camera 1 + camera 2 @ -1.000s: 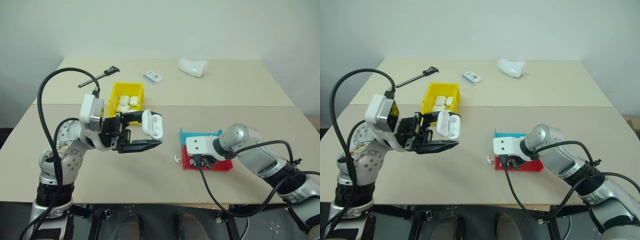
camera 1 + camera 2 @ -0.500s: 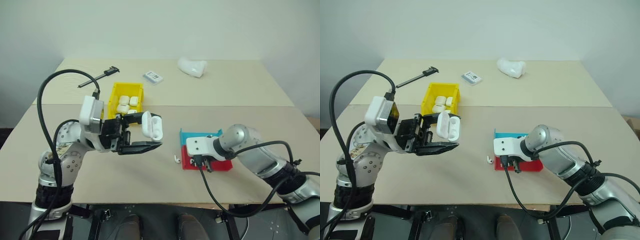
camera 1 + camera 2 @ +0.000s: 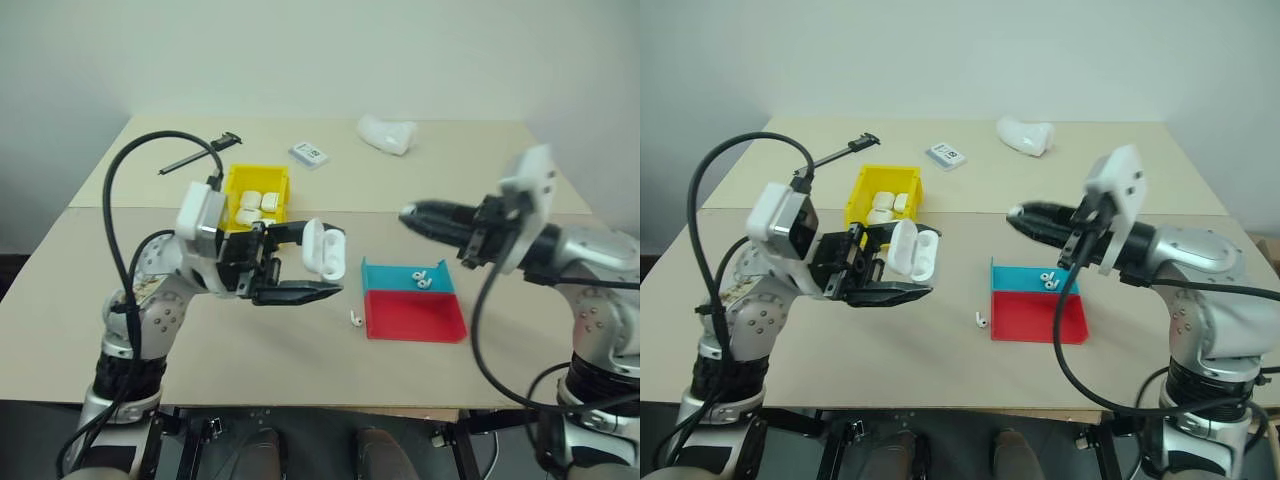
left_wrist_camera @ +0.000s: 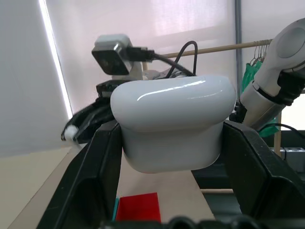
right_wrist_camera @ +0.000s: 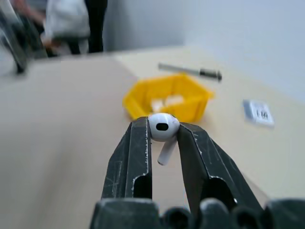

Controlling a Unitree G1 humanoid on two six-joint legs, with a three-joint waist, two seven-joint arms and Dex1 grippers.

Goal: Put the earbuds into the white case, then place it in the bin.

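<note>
1. Around the work area, a beige wooden bench [image 3: 300,350] carries a small bright yellow plastic bin [image 3: 256,196] with several white cases already in it, a black pen-like tool [image 3: 196,154] and a flat labelled white packet [image 3: 308,153] toward the back, and a lumpy white object [image 3: 386,133] at the far edge.
2. Near the front lies a tray with a teal compartment [image 3: 405,277] holding two tiny white earbuds [image 3: 418,279] and a bare red compartment [image 3: 414,315]; one more earbud [image 3: 354,319] lies on the bench just beside the tray's left edge.
3. Between the bin and the tray, the left tool [image 3: 303,262] clamps the glossy white rounded case [image 3: 323,250] off the bench, lid flipped open, its long axis roughly upright and its mouth facing the robot's right.
4. Opposite it, the right tool [image 5: 162,138] hangs above the tray, pointing toward the case, its fingers narrowed on a single white earbud [image 5: 163,128], stem hanging down between them.
5. Nothing stands between the two tools.
6. Behind the bench is a plain pale wall [image 3: 320,50]; the left wrist view shows bright blinds and a clothes rail.
</note>
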